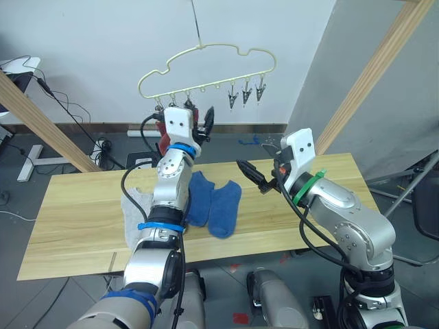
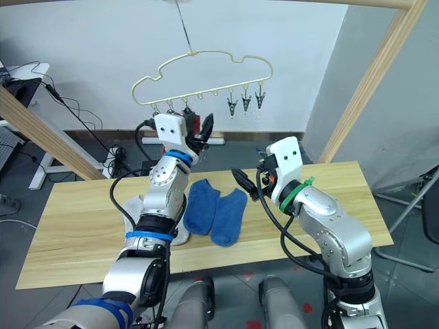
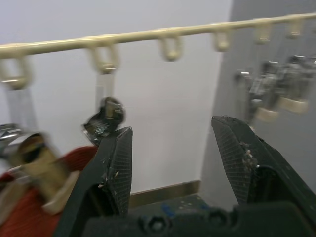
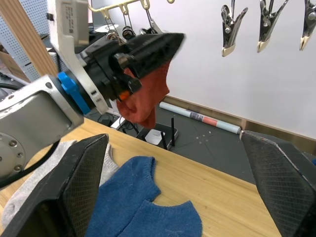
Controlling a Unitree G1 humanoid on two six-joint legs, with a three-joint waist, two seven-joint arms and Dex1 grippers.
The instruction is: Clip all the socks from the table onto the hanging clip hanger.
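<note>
left gripper [image 3: 170,148]: raised at hanger [image 1: 206,68], fingers apart, empty. right gripper [image 4: 173,163]: apart over table [image 1: 75,219]. red sock [image 4: 145,94] clipped; blue socks [image 1: 212,199] lying.

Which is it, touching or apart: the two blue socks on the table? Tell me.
Touching. In the left eye view the blue socks lie side by side on the table, edges meeting with no wood showing between them.

Socks, table, hanger as I see them:
two blue socks [image 1: 214,202] and two grey socks [image 1: 132,209] flat on the table [image 1: 75,219]; red sock [image 4: 145,94] hangs clipped on the clip hanger [image 1: 206,68].
</note>
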